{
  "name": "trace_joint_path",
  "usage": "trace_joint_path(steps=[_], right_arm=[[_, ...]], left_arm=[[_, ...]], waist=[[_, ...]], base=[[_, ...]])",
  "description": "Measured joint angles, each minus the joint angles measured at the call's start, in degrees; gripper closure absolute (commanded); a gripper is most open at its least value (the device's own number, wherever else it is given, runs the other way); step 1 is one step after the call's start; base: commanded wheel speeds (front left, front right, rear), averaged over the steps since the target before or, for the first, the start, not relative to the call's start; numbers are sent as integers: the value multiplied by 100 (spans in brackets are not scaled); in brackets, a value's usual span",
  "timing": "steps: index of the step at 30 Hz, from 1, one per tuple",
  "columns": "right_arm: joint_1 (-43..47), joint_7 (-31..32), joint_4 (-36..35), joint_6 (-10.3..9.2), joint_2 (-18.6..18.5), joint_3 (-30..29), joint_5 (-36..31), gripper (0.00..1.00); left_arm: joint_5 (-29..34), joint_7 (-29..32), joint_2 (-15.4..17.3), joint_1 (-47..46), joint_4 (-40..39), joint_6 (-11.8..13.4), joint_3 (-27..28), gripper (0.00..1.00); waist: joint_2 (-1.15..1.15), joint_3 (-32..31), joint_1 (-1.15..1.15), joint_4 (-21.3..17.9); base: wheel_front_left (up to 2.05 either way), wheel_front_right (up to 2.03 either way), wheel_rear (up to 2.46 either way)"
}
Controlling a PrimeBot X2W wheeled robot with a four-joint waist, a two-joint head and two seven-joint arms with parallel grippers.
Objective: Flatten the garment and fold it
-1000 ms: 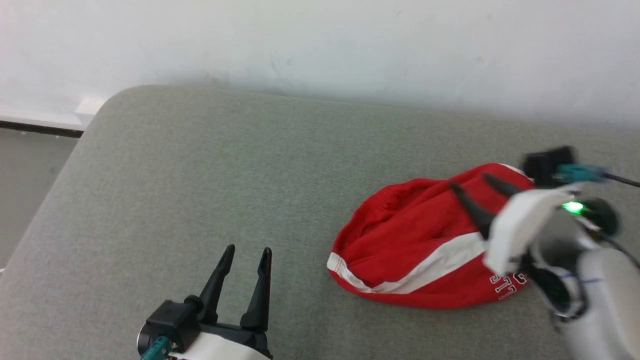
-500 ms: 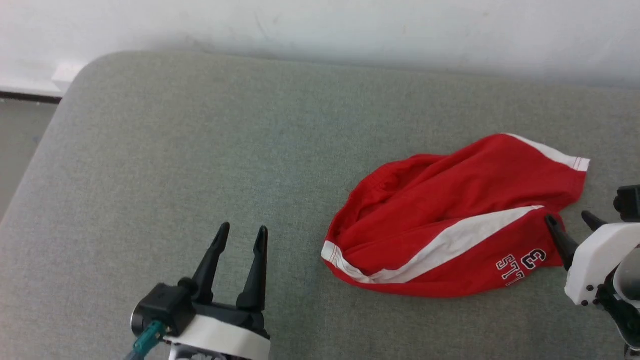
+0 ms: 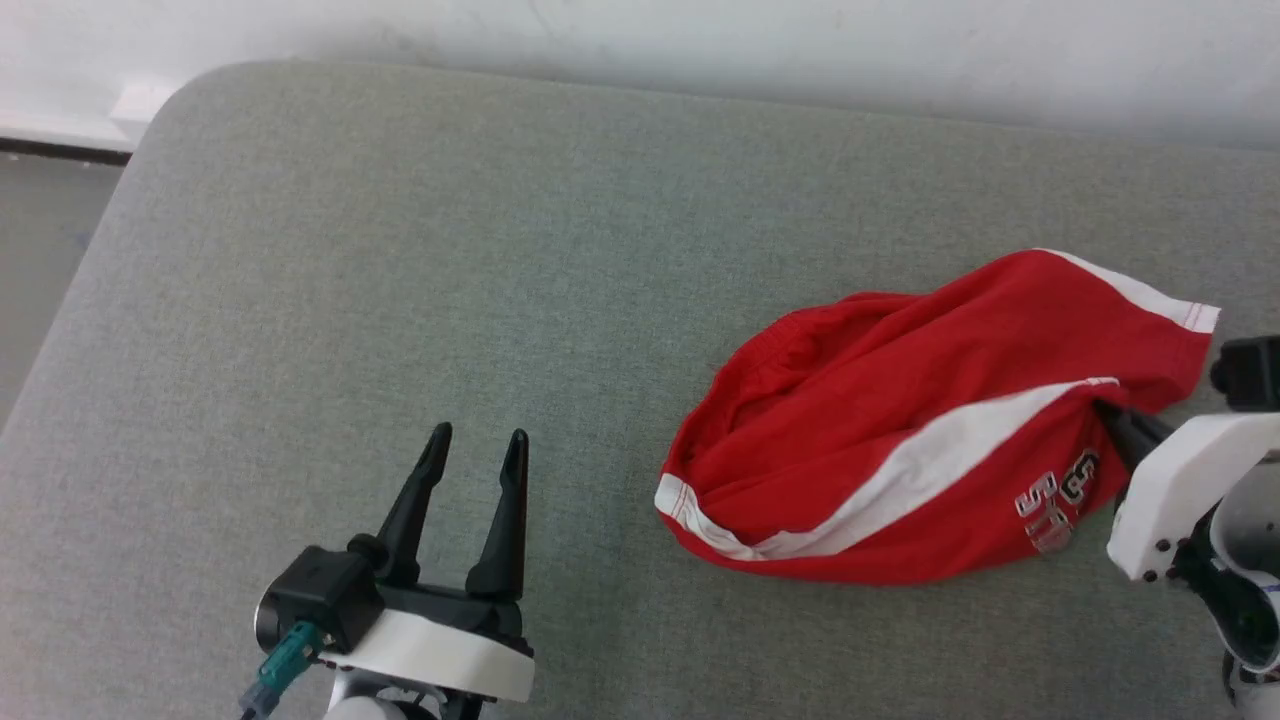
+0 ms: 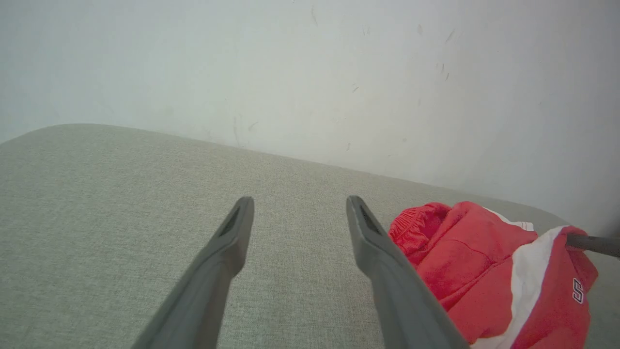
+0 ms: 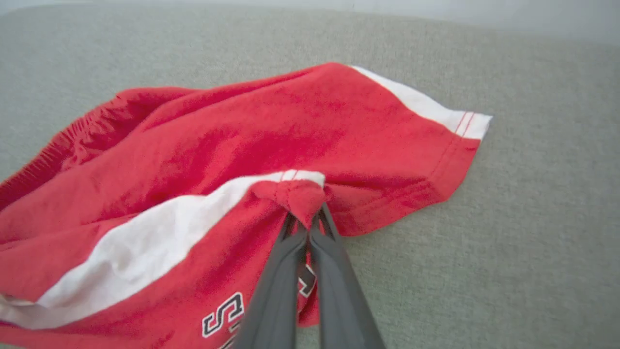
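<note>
On cushion (image 5: 533,252), right gripper (image 5: 305,215) pinching garment (image 5: 218,140)

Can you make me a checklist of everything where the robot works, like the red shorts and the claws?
Surface: grey fabric cushion, rounded corner.
Job's things: red shorts, crumpled, white stripe and print up.
Clutter: nothing seen.
Grippers: left gripper open, apart from the shorts; right gripper shut on the shorts' leg edge.
Cables: teal-plugged cable at the left wrist.
Surroundings: white wall behind; floor at left.
</note>
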Motion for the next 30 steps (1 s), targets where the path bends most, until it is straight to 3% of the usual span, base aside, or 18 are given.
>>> trace_joint_path(steps=[6,13,18,22,23,24,30], right_arm=[[173,-171,-862,1,-22,-201,111,100],[1881,-105,-1595,1,492,-860,212,100],[3120,136,-1551,1,827,-962,326,100],[3412,309,-1241,1,886,-887,151,100],[3396,281,-1201,1,895,-890,76,27],[3360,238,-1181,1,895,-895,-7,0],[2813,197,-1597,1,911,-1104,410,0]], left_arm=[[0,0,-2,108,15,1,12,0],[0,0,-3,294,-2,8,21,0],[0,0,-4,380,-11,8,38,0],[0,0,-4,410,5,8,46,0],[0,0,-4,410,13,8,46,0],[1,0,-4,410,25,8,46,0],[7,0,-4,491,99,8,11,0]], waist=[[0,-277,-1,-187],[0,-587,-2,-445],[0,-661,-2,-556],[0,-663,-1,-596],[0,-673,-1,-602],[0,-690,-1,-607],[0,-853,-1,-608]], base=[[0,0,0],[0,0,0],[0,0,0],[0,0,0],[0,0,0],[0,0,0],[0,0,0]])
